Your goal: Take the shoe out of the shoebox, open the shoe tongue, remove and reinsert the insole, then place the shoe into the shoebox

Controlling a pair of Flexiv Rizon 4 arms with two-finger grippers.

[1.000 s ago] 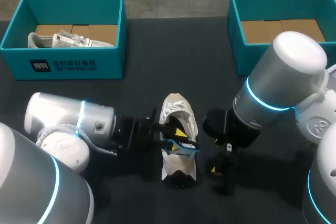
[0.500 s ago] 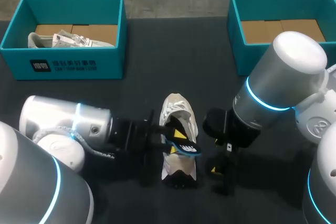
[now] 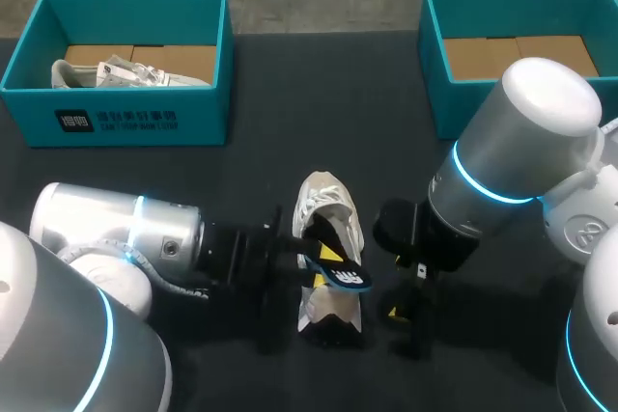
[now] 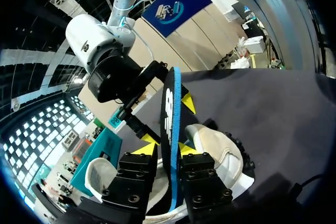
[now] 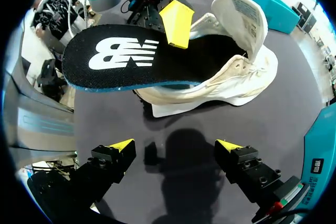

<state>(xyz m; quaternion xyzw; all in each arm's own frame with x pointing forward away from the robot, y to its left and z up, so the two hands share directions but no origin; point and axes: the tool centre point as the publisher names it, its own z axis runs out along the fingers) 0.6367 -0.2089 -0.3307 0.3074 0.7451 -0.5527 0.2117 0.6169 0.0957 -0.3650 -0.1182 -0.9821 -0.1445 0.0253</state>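
The insole (image 3: 338,260) had slid farther from the shoe (image 3: 328,202), pinched by the left gripper (image 4: 167,149); the right gripper (image 5: 176,146) gaped over the black table (image 3: 290,94).

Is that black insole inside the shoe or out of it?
Partly out: the left gripper pinches the insole, holding most of it above the shoe, while its far end dips into the opening.

Shoe (image 3: 328,308): white, black outsole, upright on table at 6 o'clock, toe toward 12, tongue up. 
Insole (image 3: 335,256): black, blue edge, part out, free end raised toward 5 o'clock, pinched by left gripper (image 4: 167,150). 
Teal shoeboxes open: left box (image 3: 126,121) at 10 o'clock, holds second shoe (image 3: 116,73); right box (image 3: 435,84) at 2 o'clock.
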